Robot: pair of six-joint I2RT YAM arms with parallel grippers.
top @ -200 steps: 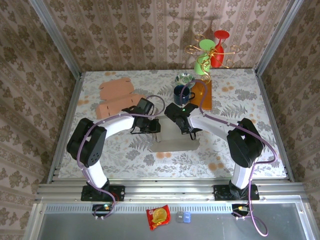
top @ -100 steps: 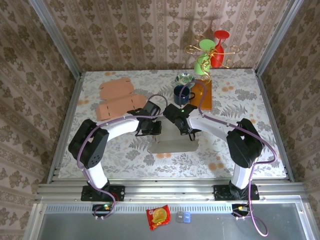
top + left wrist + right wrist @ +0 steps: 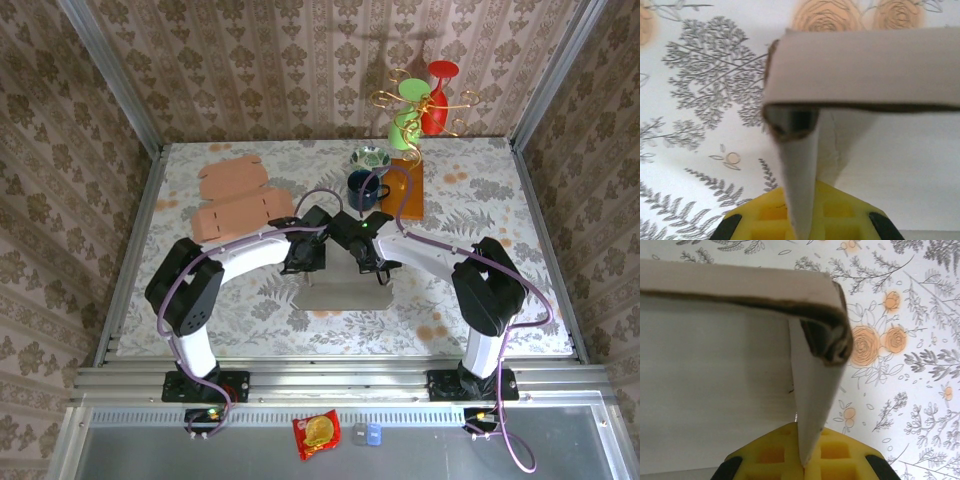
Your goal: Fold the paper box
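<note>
Watching the feed from my desk. The table is covered in a pale floral tablecloth [image 3: 500, 200], grey ferns with orange roses, and it's boxed in on three sides by walls [image 3: 250, 60] in beige damask wallpaper, with a metal frame [image 3: 110, 75] running up the corners.

The top camera gives me the whole layout. The paper box [image 3: 345, 293] sits mid-table as a pale sheet, with both arms bent in over its far edge, the left gripper [image 3: 308, 262] and right gripper [image 3: 372, 268] near each other. Beyond them are some flat cardboard blanks [image 3: 235, 200] back left, then a dark mug [image 3: 363, 188], a small bowl [image 3: 370, 157], an orange board [image 3: 405, 190] and a gold wire stand [image 3: 420, 100] holding a green and a red glass. On the ledge in front of the arm bases lie a red snack packet [image 3: 316, 432] and a little blue thing [image 3: 368, 434]. The packet has print on it, but it's too small for me to read.

The wrist cams give me the grip itself. On the left wrist, the left gripper [image 3: 801, 225] is clamped tight on an upright flap of the paper box [image 3: 865, 70], thin card pinched between the yellow pads [image 3: 840, 220], and a folded wall crosses just above. On the right wrist it's the mirror of that, with the right gripper [image 3: 802, 457] closed hard on its own flap of the paper box [image 3: 715, 375], right at a crumpled corner.
</note>
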